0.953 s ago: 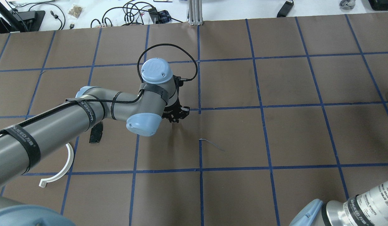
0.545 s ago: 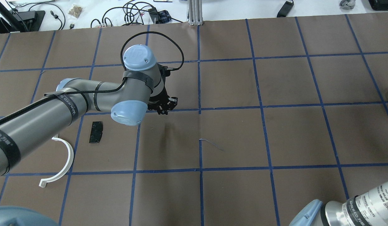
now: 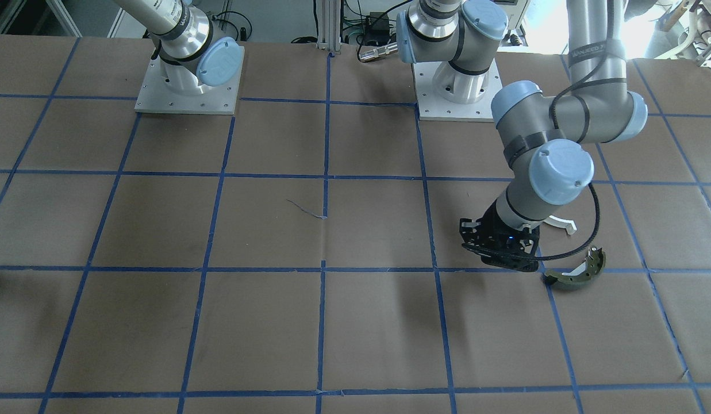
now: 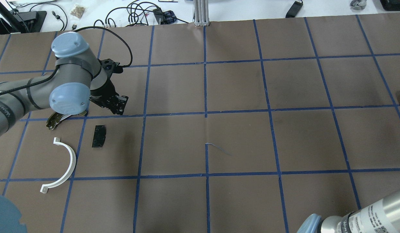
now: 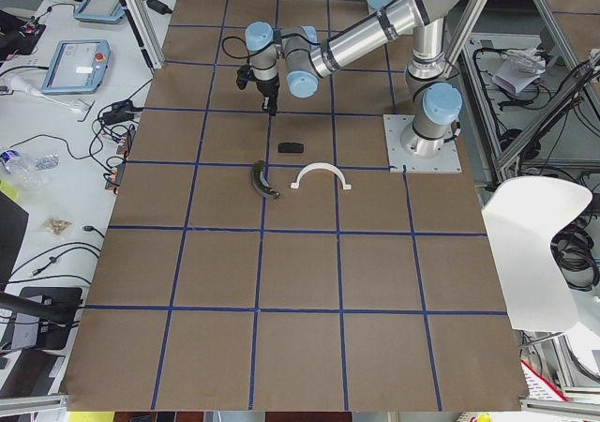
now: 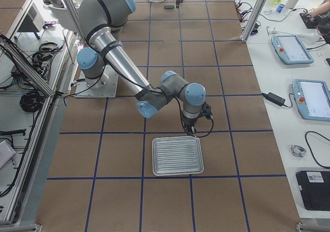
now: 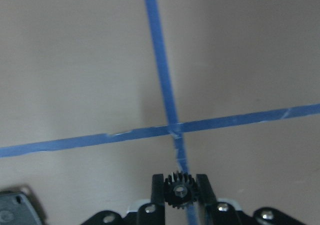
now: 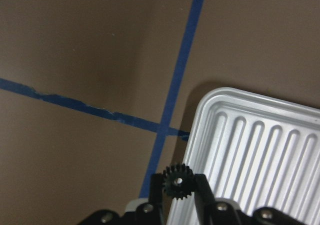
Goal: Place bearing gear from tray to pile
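My left tool (image 7: 180,185): closed narrow on the bearing gear (image 7: 176,197), one finger on each side of its toothed rim
Bearing gear: small, black and toothed, with a pale bore in the middle; it sits between my left fingertips, over a line of blue tape (image 7: 160,80) and just short of where two lines cross
Where my left tool stands: in the overhead view it points down at the worktop (image 4: 238,142) at the far edge of the pile, well away from the tray (image 6: 178,154)
Pile: three loose parts lying apart from one another on my left side of the worktop
Black pad (image 4: 99,136): flat and rectangular, the part nearest my left tool, just on my side of the tape line; what I take for its corner shows at the lower left of my left wrist view
White half-ring (image 4: 65,165): thin arc, nearer my base than the pad, clear of it
Olive shoe (image 3: 573,273): curved, lying across a tape line just beside my left tool; from overhead my wrist hides much of it
My right tool (image 8: 178,187): closed narrow on a second gear (image 8: 172,175) of the same black toothed kind
Second gear: gripped by its rim, held over the tray's corner edge
Tray: ribbed metal, flat on the worktop beside a tape crossing; I see nothing lying in the part my views show
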Robot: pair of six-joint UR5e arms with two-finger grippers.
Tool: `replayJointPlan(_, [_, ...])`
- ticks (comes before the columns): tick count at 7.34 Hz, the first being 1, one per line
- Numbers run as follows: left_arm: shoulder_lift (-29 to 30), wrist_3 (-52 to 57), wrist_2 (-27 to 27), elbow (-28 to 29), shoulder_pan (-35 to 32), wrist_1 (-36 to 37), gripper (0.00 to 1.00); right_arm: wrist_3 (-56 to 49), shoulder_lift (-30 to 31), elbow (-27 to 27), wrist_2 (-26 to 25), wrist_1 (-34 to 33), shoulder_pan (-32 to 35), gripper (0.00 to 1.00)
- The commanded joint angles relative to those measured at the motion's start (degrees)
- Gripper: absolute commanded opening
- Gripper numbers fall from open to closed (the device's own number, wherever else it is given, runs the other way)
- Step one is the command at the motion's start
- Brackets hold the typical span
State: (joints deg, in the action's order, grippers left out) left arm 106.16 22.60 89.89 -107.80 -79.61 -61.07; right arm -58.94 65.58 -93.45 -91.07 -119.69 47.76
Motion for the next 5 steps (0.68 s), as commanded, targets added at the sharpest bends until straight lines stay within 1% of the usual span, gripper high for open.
replayJointPlan(1, [0.01, 15.83, 0.02, -0.13, 10.57, -1.24, 0.0, 18.14, 5.24, -4.54, -0.33, -0.19, 14.38, 0.0])
replayJointPlan(2, [0.97, 17.12, 0.19, -0.39, 12.79, -1.25, 0.0, 28.94, 6.22, -4.81, -0.51, 0.33, 23.25, 0.0])
replayJointPlan(3, [1.42, 16.7, 1.33, -0.48, 12.9, -1.25, 0.0, 36.45, 7.01, -4.81, -0.34, 0.77, 29.78, 0.0])
replayJointPlan(4, [1.51, 16.08, 1.6, -1.79, 12.9, -1.16, 0.0, 41.74, 8.24, -4.99, 0.09, 2.08, 35.68, 0.0])
replayJointPlan(5, [1.51, 15.38, 1.43, -3.72, 12.99, -0.03, 0.0, 51.02, 8.42, -4.99, 0.53, 4.79, 41.48, 0.0])
